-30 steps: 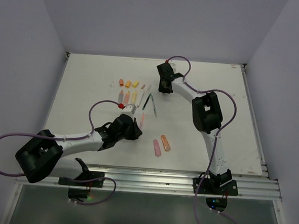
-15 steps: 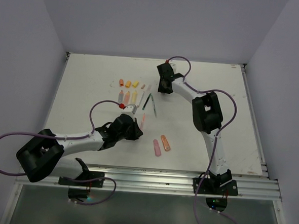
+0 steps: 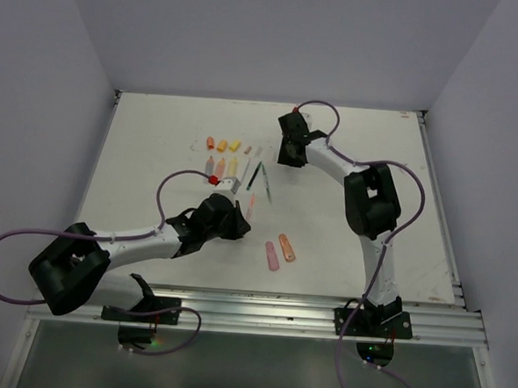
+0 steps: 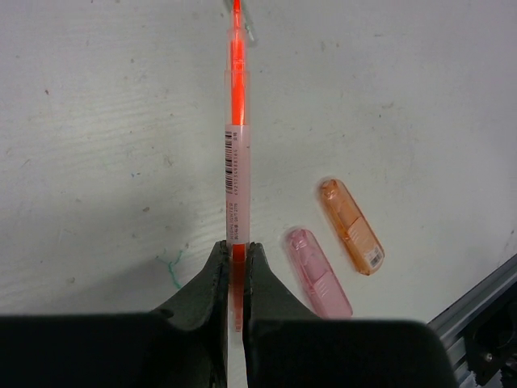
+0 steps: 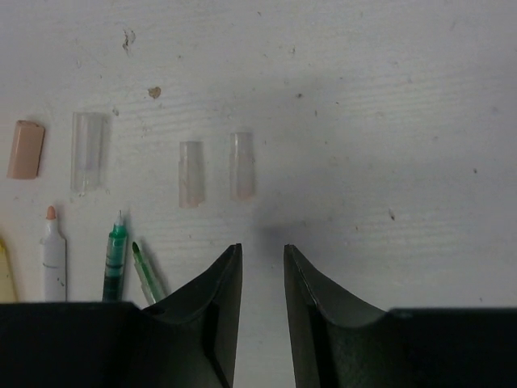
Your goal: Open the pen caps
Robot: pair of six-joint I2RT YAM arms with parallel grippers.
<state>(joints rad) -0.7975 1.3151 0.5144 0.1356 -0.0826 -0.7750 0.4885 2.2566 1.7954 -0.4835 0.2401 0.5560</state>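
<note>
My left pincer [image 4: 235, 250] is clamped on the back end of a thin orange pen [image 4: 236, 162], which sticks straight out ahead of it. The far tip leaves the view, so I cannot tell whether it is capped. My right pincer [image 5: 262, 259] hangs empty with a narrow gap, 2 slim pale caps [image 5: 191, 174] just ahead of it and a green pen [image 5: 117, 250] to its left.

With so little of the pen gripped, it could swing or slip when I set it down. The pink highlighter [image 4: 317, 272] and orange highlighter [image 4: 351, 226], right of my left pincer, look capped; my right gap seems too narrow for them.

Since 1 second ago my right jaws have parted and that arm has drifted right, while my left has moved the pen only slightly.
</note>
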